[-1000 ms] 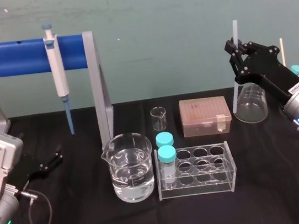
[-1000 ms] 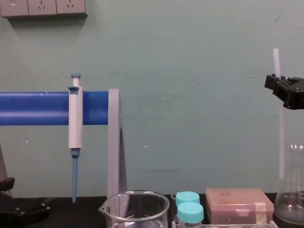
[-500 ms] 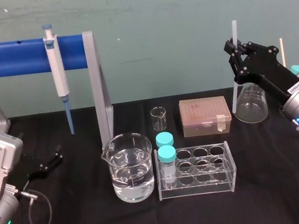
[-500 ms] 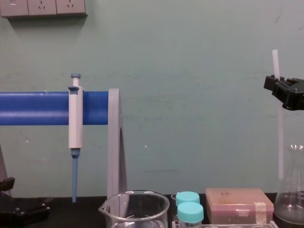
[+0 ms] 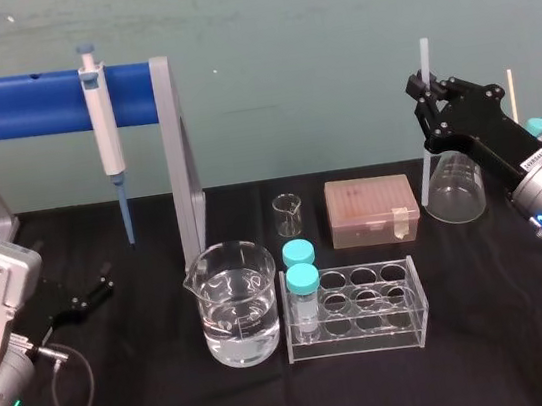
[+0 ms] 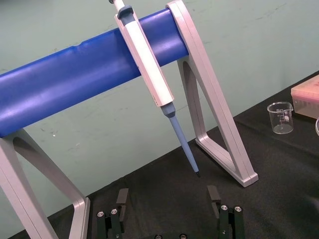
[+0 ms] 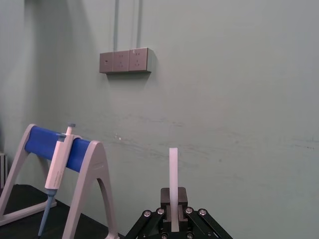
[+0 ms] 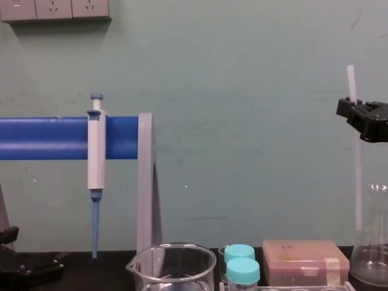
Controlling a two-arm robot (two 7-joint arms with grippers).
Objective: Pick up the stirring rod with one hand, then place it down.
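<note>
Pale green wall (image 8: 242,91) with power sockets (image 8: 54,9) behind a black-covered table (image 5: 496,363).

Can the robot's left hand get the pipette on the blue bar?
Probably yes. The left gripper sits open, low before the pipette, with nothing between them; it must rise. The right gripper, holding the stirring rod, is far off.

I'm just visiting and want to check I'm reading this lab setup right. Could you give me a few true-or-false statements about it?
1. The right gripper holds the stirring rod roughly upright, off the table. True.
2. The pipette lies flat on the table. False: it hangs on the blue bar.
3. The large beaker contains clear liquid. True.
4. The tube rack is full. False: it has two blue-capped tubes; the other holes are empty.
5. The left gripper grips the pipette. False: it sits low, open, holding nothing.
</note>
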